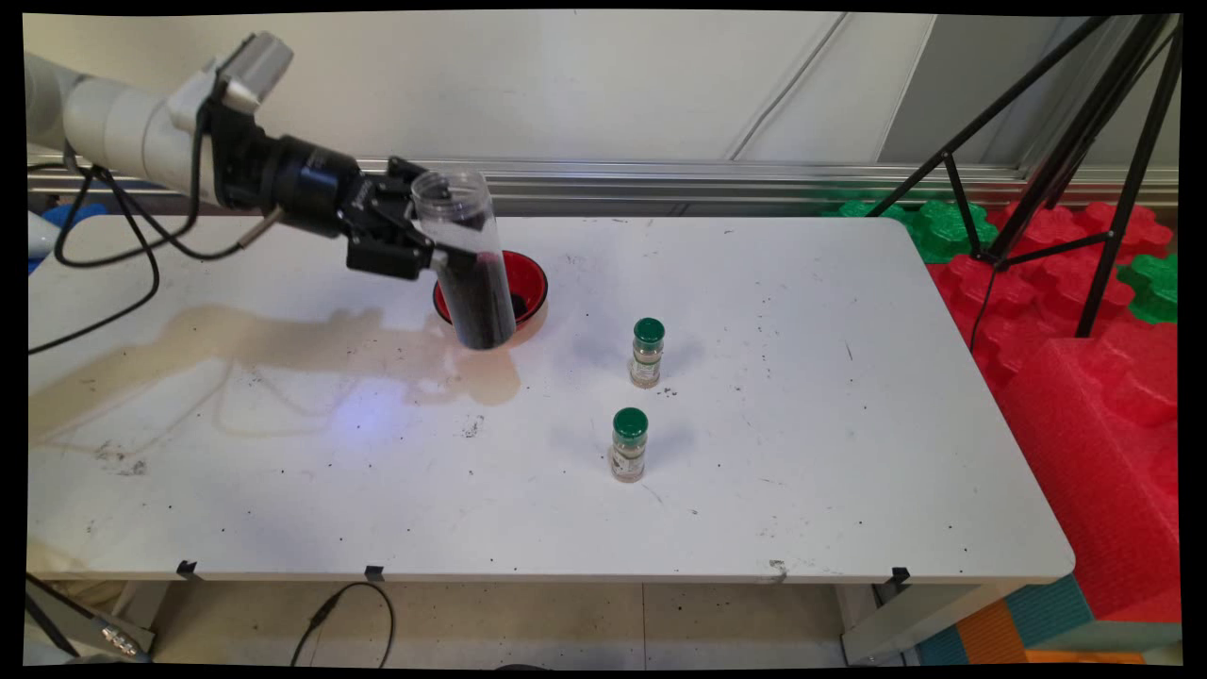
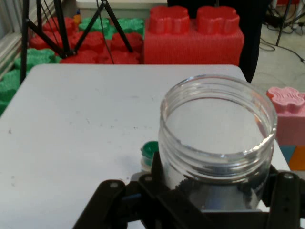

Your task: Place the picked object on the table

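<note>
jar (image 1: 467, 255) mouth open (hand view only)

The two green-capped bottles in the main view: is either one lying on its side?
No. Both green-capped bottles stand upright on the white table, caps up, apart from each other and from the gripper holding the clear jar.
</note>
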Robot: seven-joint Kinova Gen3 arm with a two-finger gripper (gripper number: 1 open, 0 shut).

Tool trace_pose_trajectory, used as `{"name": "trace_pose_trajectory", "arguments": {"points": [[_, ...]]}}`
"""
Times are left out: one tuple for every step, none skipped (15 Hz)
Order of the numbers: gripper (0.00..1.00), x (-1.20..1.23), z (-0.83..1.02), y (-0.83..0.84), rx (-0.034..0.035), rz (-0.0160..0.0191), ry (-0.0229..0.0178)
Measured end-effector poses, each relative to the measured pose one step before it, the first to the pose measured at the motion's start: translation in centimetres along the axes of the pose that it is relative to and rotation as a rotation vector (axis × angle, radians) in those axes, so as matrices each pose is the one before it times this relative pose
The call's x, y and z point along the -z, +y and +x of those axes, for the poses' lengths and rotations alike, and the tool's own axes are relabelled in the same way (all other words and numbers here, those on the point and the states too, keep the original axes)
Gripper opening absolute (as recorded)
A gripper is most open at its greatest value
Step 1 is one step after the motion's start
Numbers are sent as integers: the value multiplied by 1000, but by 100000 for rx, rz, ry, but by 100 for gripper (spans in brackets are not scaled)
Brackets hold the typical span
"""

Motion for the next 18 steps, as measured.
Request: {"name": "trace_pose_trajectory", "arguments": {"points": [[0, -454, -445, 375, 108, -182, -697], [0, -405, -386, 336, 71, -203, -646], [0, -476, -442, 355, 46, -134, -779], [0, -452, -449, 334, 51, -71, -815], [0, -371, -398, 254, 34, -21, -779], [0, -390, -476, 277, 34, 82, -934], [0, -383, -467, 238, 19, 45, -957], [0, -306, -398, 157, 0, 106, -857], [0, -319, -462, 170, -60, 88, -957], [0, -297, -442, 131, -99, 62, -930], [0, -234, -357, 80, -134, 46, -735], [0, -237, -400, 70, -184, 113, -790], [0, -218, -368, 46, -143, 139, -721], [0, -175, -297, 12, -124, 174, -582], [0, -178, -339, 15, -133, 147, -648], [0, -164, -306, 8, -112, 125, -584], [0, -132, -241, -7, -117, 96, -453], [0, -132, -259, -1, -121, 128, -473]]}}
